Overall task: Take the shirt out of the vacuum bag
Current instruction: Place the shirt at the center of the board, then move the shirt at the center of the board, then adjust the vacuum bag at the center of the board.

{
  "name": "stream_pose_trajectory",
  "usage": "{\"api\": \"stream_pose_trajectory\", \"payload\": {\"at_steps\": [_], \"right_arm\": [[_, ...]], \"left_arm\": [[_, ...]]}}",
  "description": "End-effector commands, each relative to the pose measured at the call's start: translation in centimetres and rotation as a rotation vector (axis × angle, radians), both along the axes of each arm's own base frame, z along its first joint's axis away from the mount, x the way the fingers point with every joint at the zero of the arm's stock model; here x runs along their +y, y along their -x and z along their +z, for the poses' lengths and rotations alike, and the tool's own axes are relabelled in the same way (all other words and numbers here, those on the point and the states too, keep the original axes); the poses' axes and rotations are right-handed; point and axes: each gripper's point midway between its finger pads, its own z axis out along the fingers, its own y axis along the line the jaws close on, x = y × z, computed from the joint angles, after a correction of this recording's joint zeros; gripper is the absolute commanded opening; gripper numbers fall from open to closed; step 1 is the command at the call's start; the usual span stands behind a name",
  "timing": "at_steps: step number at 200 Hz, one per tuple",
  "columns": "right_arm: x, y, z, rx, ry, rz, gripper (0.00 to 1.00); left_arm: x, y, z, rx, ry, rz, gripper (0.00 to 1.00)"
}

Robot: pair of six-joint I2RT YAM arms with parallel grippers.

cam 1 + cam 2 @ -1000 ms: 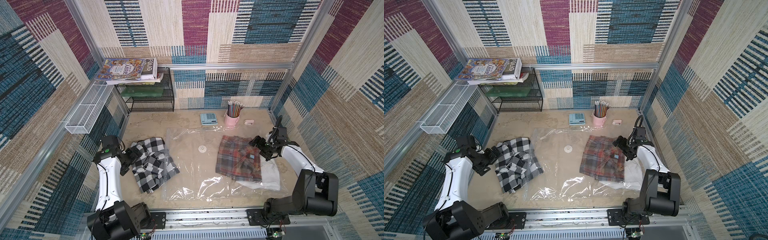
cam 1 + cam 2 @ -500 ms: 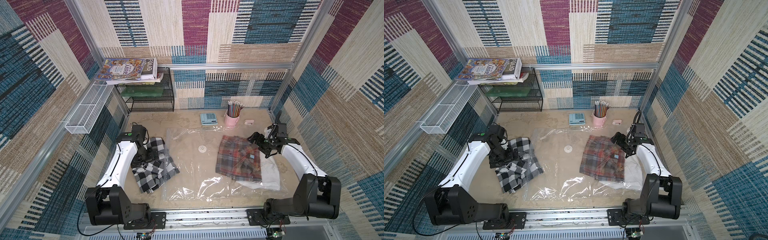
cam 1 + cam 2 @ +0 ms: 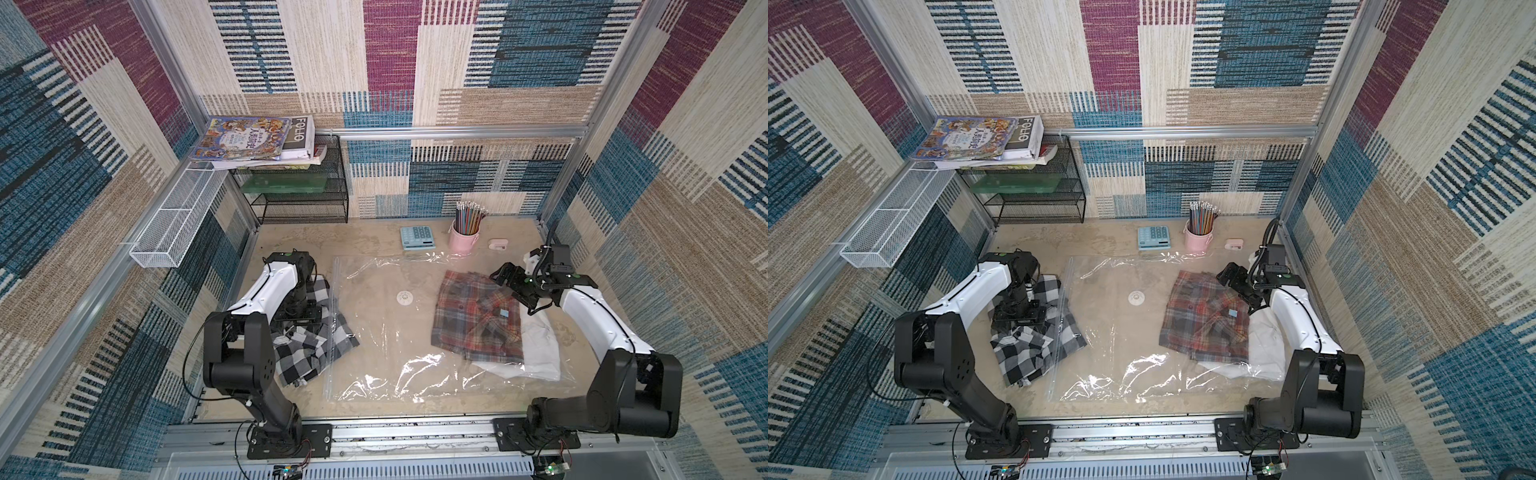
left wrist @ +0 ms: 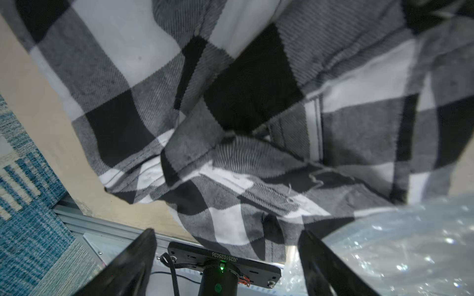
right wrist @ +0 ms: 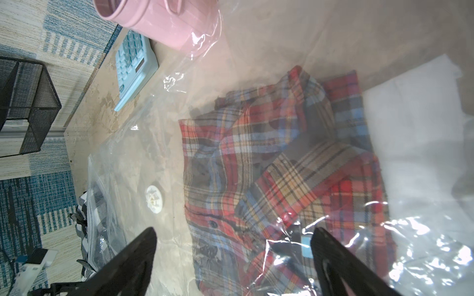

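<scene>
1. The vacuum bag (image 3: pixel 374 332) (image 3: pixel 1108 332) lies flat in the middle of the surface (image 3: pixel 299 245), with its round white valve (image 3: pixel 404 298) (image 5: pixel 154 199) facing up. It sits where it sat a second ago.
2. The left arm has changed most. A second ago it was folded back near its base, with the claw at the outer edge of the black-and-white checked shirt (image 3: pixel 316 357) (image 3: pixel 1025 357) (image 4: pixel 256 102). Now it reaches forward, and the left claw (image 3: pixel 296 328) (image 3: pixel 1017 326) (image 4: pixel 227 230) points down over the middle of that shirt.
3. In the left wrist view we see that claw spread wide, with the checked cloth close beneath it and nothing gripped.
4. The checked shirt lies at the bag's zip edge on the robot's left, mostly outside the bag. The zip strip (image 3: pixel 333 274) runs across it, and one corner lies beneath the plastic. Its outline looks the same as before.
5. The right claw (image 3: pixel 505 276) (image 3: pixel 1231 274) (image 5: pixel 234 228) is spread too, at the far corner of the red plaid shirt (image 3: pixel 478 320) (image 3: pixel 1204 320) (image 5: pixel 269 179). It has drifted slightly toward the back wall. It does not touch the plastic.
6. The plaid shirt lies under the clear plastic, overlapping a white garment (image 3: pixel 540 353) (image 5: pixel 410 128). Neither has moved.
</scene>
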Motion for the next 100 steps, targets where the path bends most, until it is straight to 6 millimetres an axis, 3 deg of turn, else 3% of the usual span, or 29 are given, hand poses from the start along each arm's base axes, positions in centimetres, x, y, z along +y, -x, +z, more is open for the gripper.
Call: {"api": "stream_pose_trajectory", "payload": {"at_steps": [1,20,45,79,100], "right_arm": [[0.5,0.1,0.6,-0.007,-0.017,0.014,0.96],[1.1,0.2,1.1,-0.020,-0.020,0.023,0.96],[3.4,0.6,1.3,-0.019,-0.004,0.088,0.96],[8.0,1.7,0.8,-0.001,-0.009,0.197,0.96],[12.2,2.2,1.1,-0.012,-0.030,0.287,0.96]], "left_arm": [[0.2,-0.8,-1.3,0.039,-0.020,-0.038,0.86],[0.0,-1.4,-2.5,0.070,-0.020,-0.053,0.85],[-0.1,-2.3,-4.1,0.104,-0.013,-0.067,0.83],[0.0,-3.8,-6.4,0.154,-0.003,-0.065,0.81],[0.4,-4.9,-7.1,0.154,0.012,-0.035,0.80]]}}
